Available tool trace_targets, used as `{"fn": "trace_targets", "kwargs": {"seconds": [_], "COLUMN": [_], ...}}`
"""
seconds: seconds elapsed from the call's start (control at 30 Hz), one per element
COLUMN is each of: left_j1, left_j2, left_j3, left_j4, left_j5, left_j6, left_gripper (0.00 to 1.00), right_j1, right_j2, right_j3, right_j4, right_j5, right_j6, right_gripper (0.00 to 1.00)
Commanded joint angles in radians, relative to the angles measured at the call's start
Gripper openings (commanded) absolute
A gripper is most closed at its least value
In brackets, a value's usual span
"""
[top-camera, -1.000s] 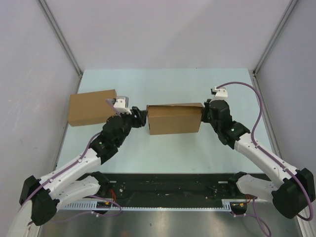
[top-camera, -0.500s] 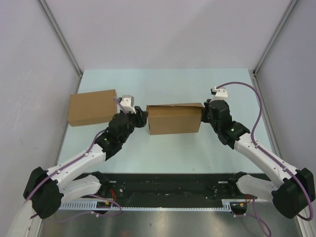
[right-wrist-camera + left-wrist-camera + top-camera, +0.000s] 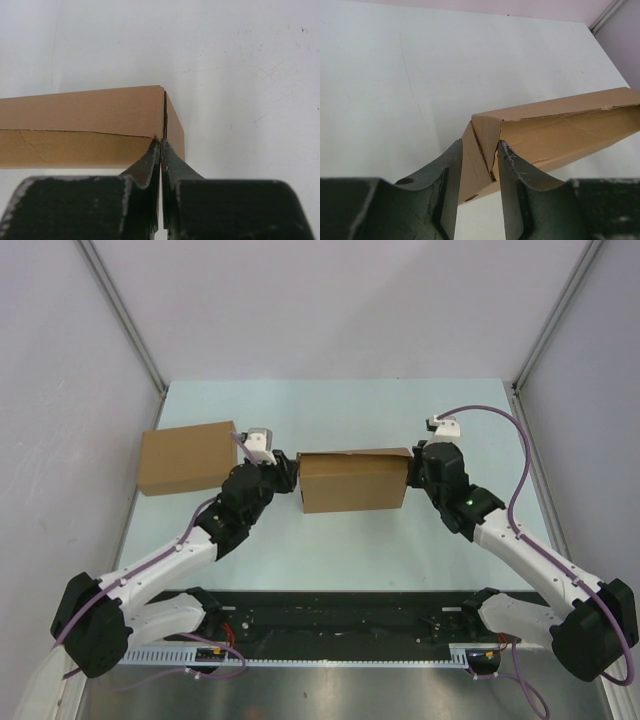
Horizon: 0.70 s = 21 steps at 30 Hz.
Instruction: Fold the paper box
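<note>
Top external view, from the near edge outward: the left gripper (image 3: 288, 478) straddles the left end of the paper box (image 3: 352, 485), and its fingers (image 3: 451, 170) are closing on the folded end flap from both sides. The right gripper (image 3: 412, 472) is pressed together, its tips against the seam at the box's right end corner. The paper box, already box-shaped, sits mid-table (image 3: 330, 410). Slightly farther back on the left, a second cardboard box (image 3: 185, 457) lies apart.
</note>
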State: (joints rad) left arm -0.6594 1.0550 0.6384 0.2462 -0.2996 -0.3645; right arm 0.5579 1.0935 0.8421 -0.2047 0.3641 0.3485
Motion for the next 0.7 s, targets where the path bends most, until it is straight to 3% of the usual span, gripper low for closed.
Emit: {"fn": "trace_targets", "kwargs": {"seconds": [0.0,0.4,0.67], "left_j1": [0.01,0.015,0.017], "left_j2": [0.019,0.037,0.063], "left_j3": [0.047,0.076,0.069], "left_j4": [0.047,0.056,0.064], "left_j5": [0.022,0.028,0.039], "left_j6": [0.015,0.021,0.016], "left_gripper": [0.37,0.31,0.14], "right_j1": [0.011,0.014,0.025], "right_j2": [0.026,0.028,0.029], "right_j3": [0.008,0.008,0.008], "right_j4": [-0.081,-0.082,-0.079], "right_j5": [-0.004,-0.002,0.001], "right_j6": [0.021,0.018,0.021], "right_gripper": [0.0,0.0,0.0]}}
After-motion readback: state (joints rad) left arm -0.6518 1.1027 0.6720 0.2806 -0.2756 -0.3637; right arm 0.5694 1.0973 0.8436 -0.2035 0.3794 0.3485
